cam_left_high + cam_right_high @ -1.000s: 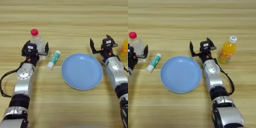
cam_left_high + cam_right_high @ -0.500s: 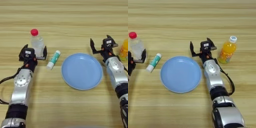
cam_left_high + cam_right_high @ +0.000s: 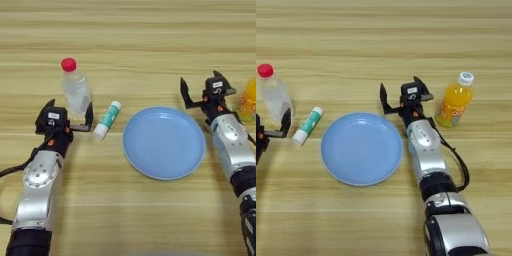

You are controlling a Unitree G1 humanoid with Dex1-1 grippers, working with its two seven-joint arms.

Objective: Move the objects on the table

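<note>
Table: light wood, plank grain running left to right.

Plate: round, blue, smooth, shallow raised rim; lies flat at centre.

Clear bottle: transparent ribbed plastic, red screw cap, standing upright, long axis vertical; at about 10 o'clock from the plate.

Tube: small, white cylinder with teal label, lying flat; long axis diagonal, upper end pointing to about 1 o'clock. Sits between the clear bottle and the plate, apart from both.

Orange drink bottle: short, orange contents, white cap, upright; at about 2 o'clock from the plate.

Left gripper: black fingers spread wide, holding nothing; just at 6 o'clock of the clear bottle, tube close on its right.

Right gripper: black fingers spread wide, empty; at the plate's 1 o'clock rim, orange drink bottle to its right, apart.
</note>
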